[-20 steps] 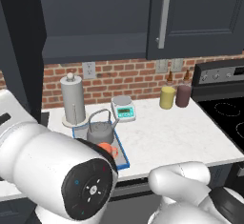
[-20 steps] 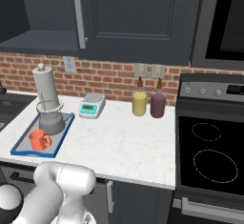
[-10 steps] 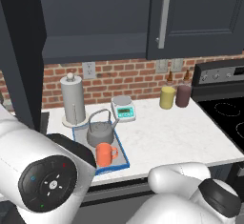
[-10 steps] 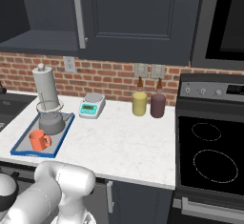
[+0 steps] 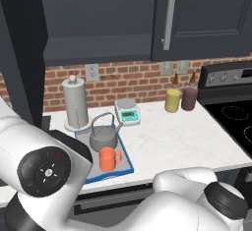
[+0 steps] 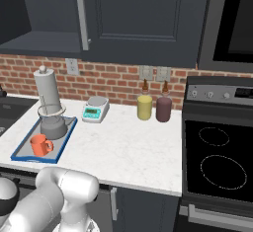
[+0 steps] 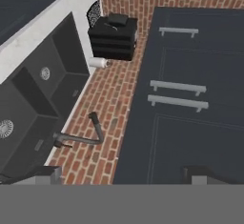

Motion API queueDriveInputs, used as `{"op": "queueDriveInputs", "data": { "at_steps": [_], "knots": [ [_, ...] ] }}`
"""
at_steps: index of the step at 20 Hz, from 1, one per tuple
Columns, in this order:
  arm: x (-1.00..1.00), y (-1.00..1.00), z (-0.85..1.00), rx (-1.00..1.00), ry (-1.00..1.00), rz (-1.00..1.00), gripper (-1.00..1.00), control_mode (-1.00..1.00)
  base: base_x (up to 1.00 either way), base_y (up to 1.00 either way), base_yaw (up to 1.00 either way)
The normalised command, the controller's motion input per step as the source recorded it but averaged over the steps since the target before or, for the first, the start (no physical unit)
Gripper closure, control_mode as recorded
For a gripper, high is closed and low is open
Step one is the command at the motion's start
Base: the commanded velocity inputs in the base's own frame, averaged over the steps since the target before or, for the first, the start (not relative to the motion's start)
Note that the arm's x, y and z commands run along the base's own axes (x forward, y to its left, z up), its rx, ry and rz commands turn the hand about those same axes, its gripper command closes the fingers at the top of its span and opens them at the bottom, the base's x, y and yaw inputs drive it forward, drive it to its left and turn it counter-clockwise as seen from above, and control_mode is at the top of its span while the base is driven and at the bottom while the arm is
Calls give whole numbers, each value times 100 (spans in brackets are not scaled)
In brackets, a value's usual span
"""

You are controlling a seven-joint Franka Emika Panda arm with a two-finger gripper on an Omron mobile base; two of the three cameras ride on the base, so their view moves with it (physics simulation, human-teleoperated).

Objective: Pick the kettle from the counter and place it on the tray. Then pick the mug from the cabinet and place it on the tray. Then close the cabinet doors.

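The grey kettle [image 5: 103, 135] [image 6: 53, 126] stands on the blue-rimmed tray [image 5: 126, 152] [image 6: 21, 158] at the left of the white counter [image 5: 177, 136] [image 6: 128, 147]. The orange mug [image 5: 108, 158] [image 6: 40, 144] sits on the same tray, in front of the kettle. Above them the navy cabinet [image 5: 93, 18] [image 6: 29, 14] shows its dark inside. Its left door [image 5: 19, 53] stands swung out; the right door [image 5: 197, 18] [image 6: 143, 19] is shut. My gripper [image 7: 123, 176] is open with nothing between its fingertips [image 7: 47, 173], and faces navy door panels [image 7: 190, 123] with silver bar handles.
A paper-towel holder [image 5: 75, 102] [image 6: 47, 90] stands behind the tray, a white scale [image 5: 127, 112] [image 6: 95, 109] beside it. Yellow [image 5: 173, 100] and maroon [image 5: 189, 98] canisters sit by the stove [image 6: 217, 152]. My arm's elbow [image 5: 44, 171] bulks at lower left. A sink [image 7: 33, 99], faucet [image 7: 86, 132] and black appliance [image 7: 113, 36] lie ahead.
My arm's elbow has swung left and slightly up in the left base view, uncovering the mug and the tray's front. Kettle, mug and tray have stayed put.
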Motion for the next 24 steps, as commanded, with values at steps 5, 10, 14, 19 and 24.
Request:
{"op": "queueDriveInputs", "data": {
  "at_steps": [5, 10, 14, 19, 24],
  "knots": [
    [29, 0, -19, 0, 0, 0, -100, -100, 0, 0, 0],
    [22, 0, -4, 0, 0, 0, -100, -100, 0, 0, 0],
    [22, -2, 0, 0, 0, 0, -100, -100, 0, 0, 0],
    [15, -33, 0, 0, 0, -15, -100, -100, 0, 0, 0],
    [14, -48, 0, 0, 2, -28, -100, -100, 0, 0, 0]
  ]
}}
